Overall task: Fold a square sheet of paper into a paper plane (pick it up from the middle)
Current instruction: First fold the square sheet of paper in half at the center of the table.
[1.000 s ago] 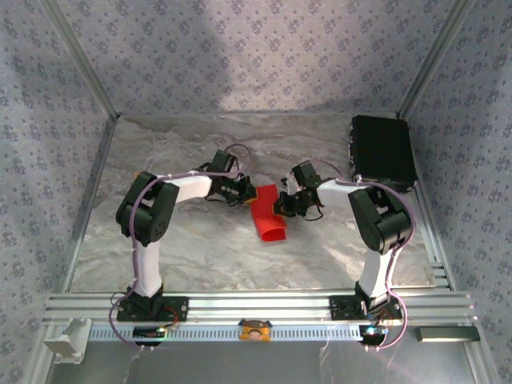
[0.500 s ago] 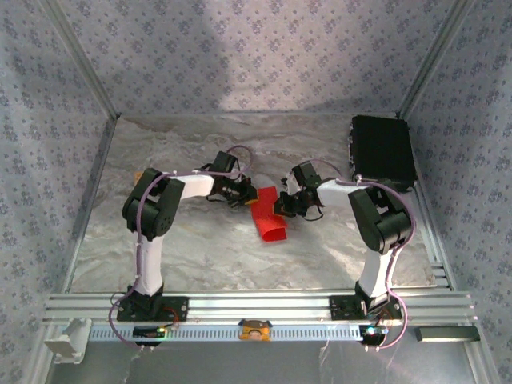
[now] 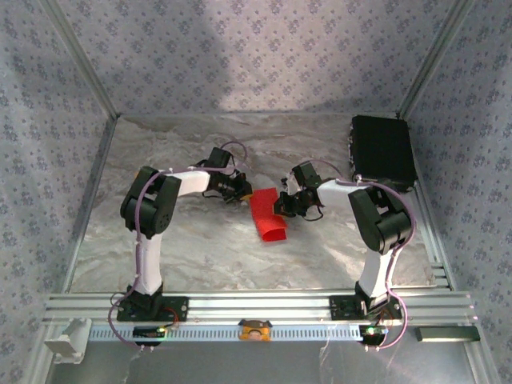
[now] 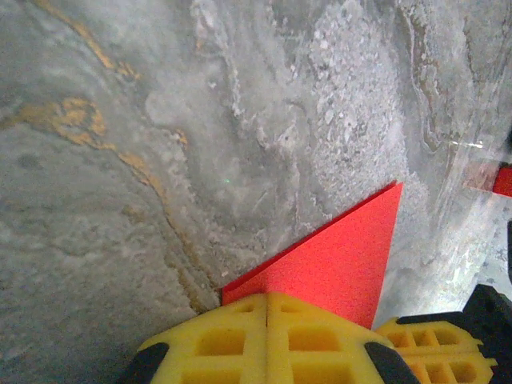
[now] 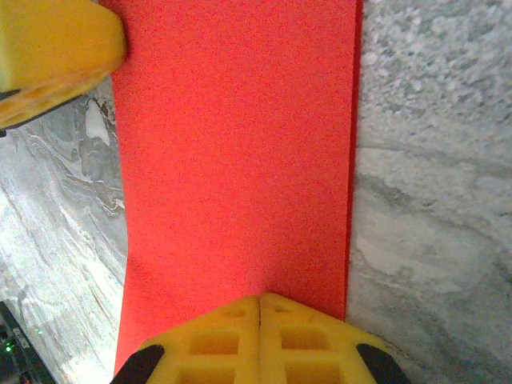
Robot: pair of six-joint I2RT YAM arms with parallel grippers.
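**Red sheet held at mid-table.** The square sheet of paper [image 3: 266, 214], bright red and apparently doubled over into a narrow strip, is seen lying near the middle of the marble-patterned table [image 3: 184, 240], between the two arms. Its far end is flanked by the left gripper [image 3: 237, 192] and the right gripper [image 3: 285, 205]. Its near end lies free and bulges in a rounded, uncreased loop.

In each wrist view the yellow fingers [image 4: 216, 340] are pressed together with no gap, their tips set at the red surface. Whether an edge is pinched between them or the paper is merely pressed to the table cannot be told.

The sheet is judged to be very light, thin and limp. It could easily be creased, torn or slid across the smooth tabletop, and it is likely to spring back wherever a fold is not flattened. A hold is best taken at an edge or corner raised off the surface, or along the centre line, with only light pressure applied.
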